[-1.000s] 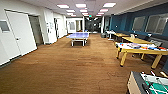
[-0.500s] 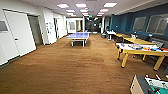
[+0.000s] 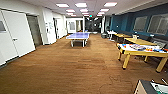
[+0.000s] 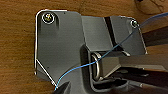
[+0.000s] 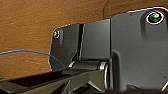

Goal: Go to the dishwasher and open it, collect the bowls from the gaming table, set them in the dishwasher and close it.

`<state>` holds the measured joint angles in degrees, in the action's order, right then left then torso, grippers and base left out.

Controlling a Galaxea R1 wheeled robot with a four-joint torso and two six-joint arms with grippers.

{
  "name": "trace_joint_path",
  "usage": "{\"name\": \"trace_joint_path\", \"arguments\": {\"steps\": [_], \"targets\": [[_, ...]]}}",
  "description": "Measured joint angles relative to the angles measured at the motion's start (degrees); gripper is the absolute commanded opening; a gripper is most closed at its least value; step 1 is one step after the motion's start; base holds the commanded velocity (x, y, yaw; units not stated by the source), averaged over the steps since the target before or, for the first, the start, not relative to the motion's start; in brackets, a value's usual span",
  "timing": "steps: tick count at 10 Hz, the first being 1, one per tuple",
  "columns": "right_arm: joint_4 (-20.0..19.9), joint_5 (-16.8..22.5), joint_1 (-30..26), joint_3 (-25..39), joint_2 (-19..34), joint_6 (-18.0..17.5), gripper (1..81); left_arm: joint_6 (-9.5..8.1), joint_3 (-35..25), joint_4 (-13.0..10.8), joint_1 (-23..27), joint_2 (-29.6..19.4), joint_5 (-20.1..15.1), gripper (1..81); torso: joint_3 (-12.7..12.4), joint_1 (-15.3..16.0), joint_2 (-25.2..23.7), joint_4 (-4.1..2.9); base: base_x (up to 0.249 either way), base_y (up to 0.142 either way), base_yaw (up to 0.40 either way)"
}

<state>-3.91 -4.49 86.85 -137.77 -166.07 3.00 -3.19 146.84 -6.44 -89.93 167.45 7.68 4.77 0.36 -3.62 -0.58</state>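
Head view: long open office hall, brown wood-look floor [image 3: 75, 67] running from the bottom of the frame up to the centre.

Gaming table [image 3: 140, 51] at right of frame, middle height: white top, yellow edge and yellow splayed legs. This bench carries a many-coloured game board [image 3: 137, 46] near its middle. Small bright spots sit on the top, orange-red ones toward its right end [image 3: 149, 49] and one at its left end; too blurred to say whether they are the bowls.

Blue table-tennis table [image 3: 77, 36] stands at centre, further up the frame, well apart from the gaming table. More yellow-topped benches [image 3: 138, 41] line the dark blue wall [image 3: 125, 23] at upper right. White double door [image 3: 17, 35] at left of frame, a grey doorway [image 3: 35, 30] just beside it. Ceiling light panels [image 3: 81, 5] along the top. A dark-edged box corner [image 3: 145, 87] shows at lower right.

Left wrist view: dark robot plate over wood floor, thin blue cable [image 4: 105, 53] crossing it. Left claw: cannot tell whether apart or together.

Right wrist view: dark plate over the same floor, blue cable [image 5: 25, 52] arcing beside it. Right claw: cannot tell either.
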Motion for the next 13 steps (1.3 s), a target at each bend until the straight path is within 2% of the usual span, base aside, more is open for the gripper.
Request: {"name": "trace_joint_path", "arguments": {"steps": [5, 7, 10, 13], "targets": [[1.7, 0.0, 0.0, -0.2, -0.4, 0.0, 81.1, 0.00, 0.0, 0.0, 0.0, 0.3, 0.1, 81.1, 0.0, 0.0, 0.0, 0.00, 0.180, 0.000, 0.000], [2.0, 0.0, 0.3, -1.6, -1.2, 0.0, 81.1, 0.02, 0.0, 0.0, 0.0, 0.4, 0.0, 81.1, 0.0, 0.0, 0.0, 0.00, 0.190, 0.000, 0.000], [2.0, 0.0, 0.4, -7.2, -3.8, 0.0, 81.1, 0.02, -0.1, 0.0, 0.0, 1.3, 0.0, 81.1, 0.0, 0.0, 0.0, 0.00, 0.190, 0.000, 0.000], [2.1, 0.0, 0.4, -7.3, -4.7, 0.0, 81.1, 0.00, 0.0, 0.0, 0.0, 0.8, 0.1, 81.1, 0.0, 0.0, 0.0, 0.00, 0.190, 0.000, 0.000]]}}
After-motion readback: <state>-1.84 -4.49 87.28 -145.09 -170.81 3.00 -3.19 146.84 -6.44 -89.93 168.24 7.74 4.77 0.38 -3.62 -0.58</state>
